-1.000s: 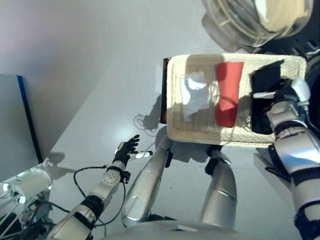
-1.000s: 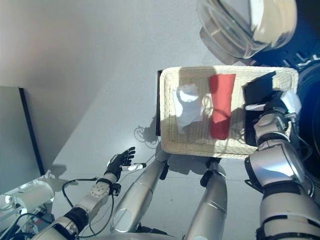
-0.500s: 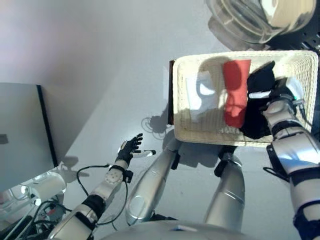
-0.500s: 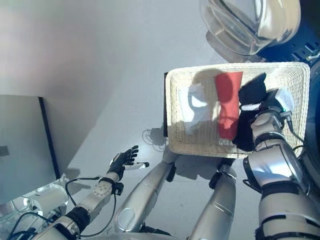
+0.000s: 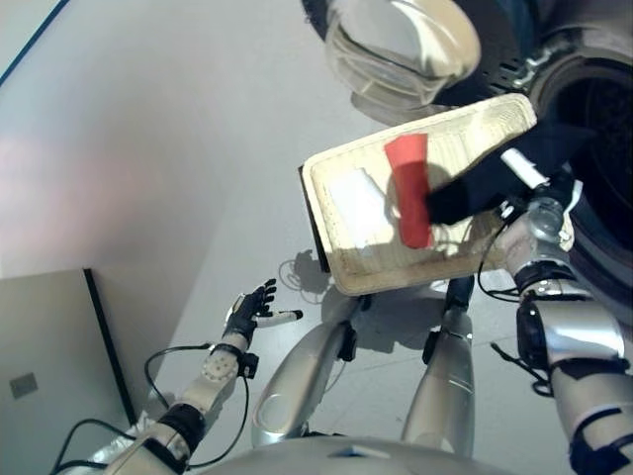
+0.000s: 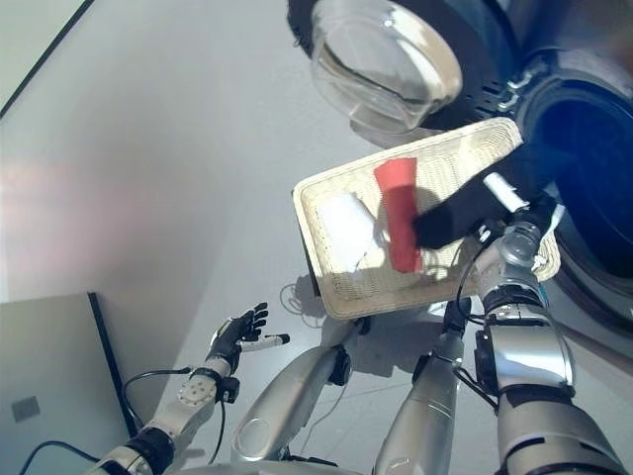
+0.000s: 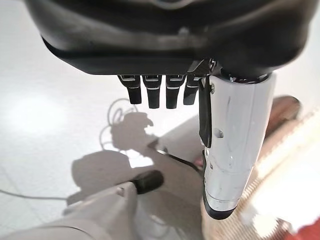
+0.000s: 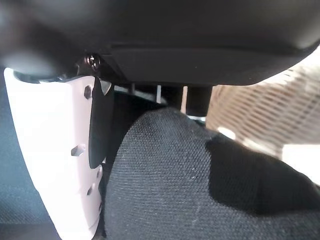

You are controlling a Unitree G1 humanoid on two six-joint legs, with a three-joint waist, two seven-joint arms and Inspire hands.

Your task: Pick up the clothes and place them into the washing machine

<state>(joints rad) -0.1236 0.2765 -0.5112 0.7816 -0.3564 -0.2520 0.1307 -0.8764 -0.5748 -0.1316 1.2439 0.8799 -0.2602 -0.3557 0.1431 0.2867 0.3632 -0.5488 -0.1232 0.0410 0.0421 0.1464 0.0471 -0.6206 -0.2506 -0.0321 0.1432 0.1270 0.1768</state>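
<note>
Both eye views look steeply down from the head and share the same scene: the wicker basket (image 5: 336,265), the washing machine door (image 6: 386,61) and the drum opening (image 6: 584,158), slightly offset. The left wrist view faces the floor past the left hand (image 7: 165,95) at close range. The right wrist view sits almost against the black cloth (image 8: 165,185), with the basket's weave beyond.

Two silver-grey arms, each ending in a dark hand with a white-covered thumb.
The silver-grey left arm (image 5: 188,416), at the lower left of the frame, and the silver-grey right arm (image 5: 569,332), at the lower right, are rounded shells split by black joint bands. The left hand (image 5: 249,309) and right hand (image 6: 521,235) are dark; the white thumb cover (image 8: 50,150) has small screw recesses, and the fingers (image 7: 150,95) are black and blocky.
</note>
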